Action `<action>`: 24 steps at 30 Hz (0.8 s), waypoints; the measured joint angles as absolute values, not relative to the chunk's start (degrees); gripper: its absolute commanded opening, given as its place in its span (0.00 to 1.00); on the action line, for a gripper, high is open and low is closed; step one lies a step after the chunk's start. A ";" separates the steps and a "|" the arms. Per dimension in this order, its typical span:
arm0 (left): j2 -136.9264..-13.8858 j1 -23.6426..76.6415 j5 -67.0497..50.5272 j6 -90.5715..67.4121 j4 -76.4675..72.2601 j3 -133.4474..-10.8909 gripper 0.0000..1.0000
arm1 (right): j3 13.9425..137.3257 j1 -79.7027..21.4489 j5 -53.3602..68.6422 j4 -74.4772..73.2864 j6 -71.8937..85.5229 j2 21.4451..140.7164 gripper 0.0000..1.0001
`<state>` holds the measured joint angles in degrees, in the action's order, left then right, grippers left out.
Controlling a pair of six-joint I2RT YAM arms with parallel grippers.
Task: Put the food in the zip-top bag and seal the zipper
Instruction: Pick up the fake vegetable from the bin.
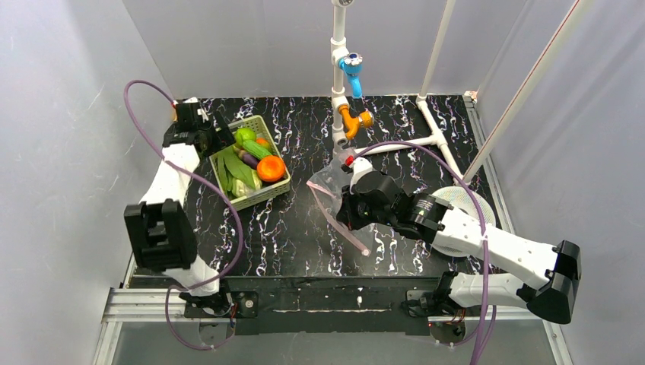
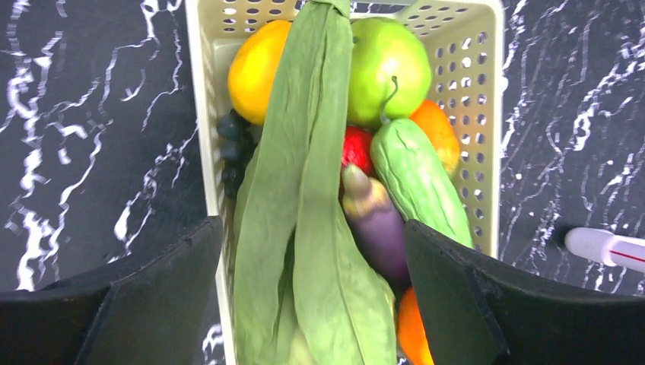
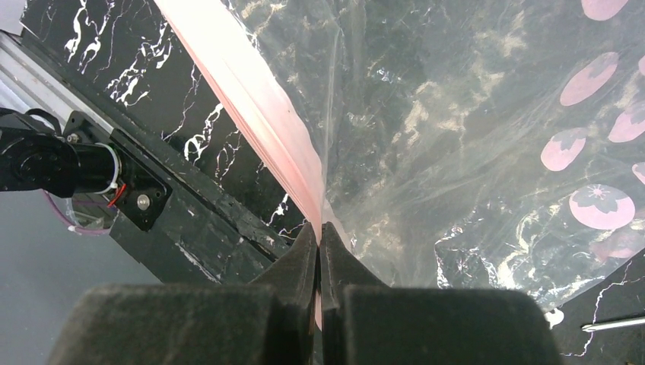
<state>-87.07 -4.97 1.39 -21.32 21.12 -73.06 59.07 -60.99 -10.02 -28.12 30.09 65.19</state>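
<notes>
- The black marbled table [image 1: 289, 228] carries everything: basket toward the left arm, bag toward the right, with a gap between them.
- The zip-top bag [image 3: 456, 152] lies floppy and see-through in the middle-right of the table. One edge is lifted, I'd guess to hold the mouth up for loading. I see no food inside it.
- The light-green slotted basket [image 2: 487, 91] holds all the food [image 1: 255, 158].
- The leafy green bunch [image 2: 304, 213] drapes lengthwise over the pile, so it looks like the first piece to take.
- The cucumber [image 2: 418, 179] sits beside it, against the right wall.
- The left gripper [image 2: 313, 228] hangs above the basket, fingers spread wide either side of the leaves and touching nothing.
- The right gripper [image 3: 319, 236] is pressed together, pinching the zipper [image 3: 251, 99], the pinkish strip along the bag's mouth.
</notes>
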 measured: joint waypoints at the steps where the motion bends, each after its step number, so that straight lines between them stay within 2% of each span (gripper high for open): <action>1: -89.52 -5.37 0.49 -20.93 20.82 -74.08 0.78 | 59.09 -60.99 -9.89 -28.12 30.11 65.21 0.01; 3: -94.59 -6.17 -1.61 -20.60 21.15 -76.16 0.72 | 59.16 -60.99 -9.85 -28.12 30.17 65.41 0.01; 6: -102.76 -7.38 -4.82 -20.36 21.58 -78.35 0.52 | 60.12 -60.99 -9.74 -28.53 30.24 66.72 0.01; 9: -105.71 -7.81 -6.96 -20.53 22.20 -78.17 0.38 | 61.10 -60.99 -9.34 -28.47 30.26 68.31 0.01; 15: -102.43 -7.81 -7.31 -19.49 22.17 -77.14 0.25 | 62.85 -60.99 -7.92 -28.45 30.98 71.33 0.01; 21: -94.06 -7.81 -6.74 -18.15 20.67 -73.03 0.17 | 63.13 -60.99 -7.11 -28.51 31.51 72.10 0.01; 24: -88.38 -7.81 -6.33 -17.58 20.21 -71.72 0.18 | 63.11 -60.99 -7.18 -28.58 31.55 72.05 0.01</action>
